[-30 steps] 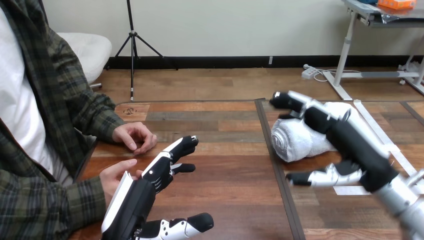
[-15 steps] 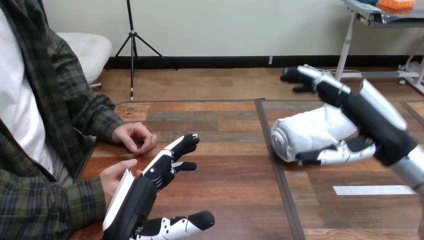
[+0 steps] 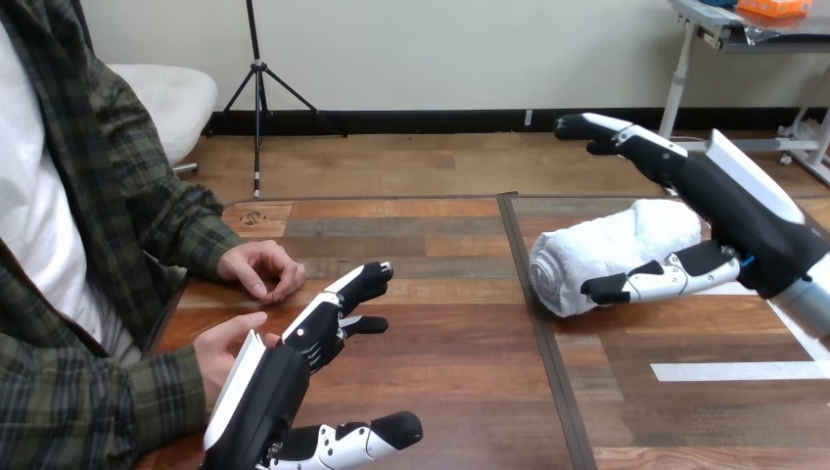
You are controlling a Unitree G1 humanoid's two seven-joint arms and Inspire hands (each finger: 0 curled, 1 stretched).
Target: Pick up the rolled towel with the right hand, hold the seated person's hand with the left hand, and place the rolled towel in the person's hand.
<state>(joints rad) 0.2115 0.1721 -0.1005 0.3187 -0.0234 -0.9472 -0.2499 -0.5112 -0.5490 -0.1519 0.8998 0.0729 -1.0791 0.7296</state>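
A white rolled towel (image 3: 607, 252) lies on the table right of centre, its spiral end facing me. My right hand (image 3: 729, 220) hovers open over its right part, fingers stretched out above it and the thumb reaching along its near side. My left hand (image 3: 294, 367) is open at the lower left, fingers pointing up-right. It lies over the person's near hand (image 3: 223, 345), whose palm and thumb show at its left edge; I cannot tell whether they touch. The person's far hand (image 3: 262, 267) rests curled on the table above it.
The wooden table (image 3: 431, 323) has a dark seam (image 3: 538, 313) running front to back just left of the towel. White tape strips (image 3: 739, 371) lie on the right part. The person sits at the left side.
My right hand rose and swung right, from covering the towel to standing above its right end, with the thumb now along the towel's near side. The left hand and the person's hands stayed put.
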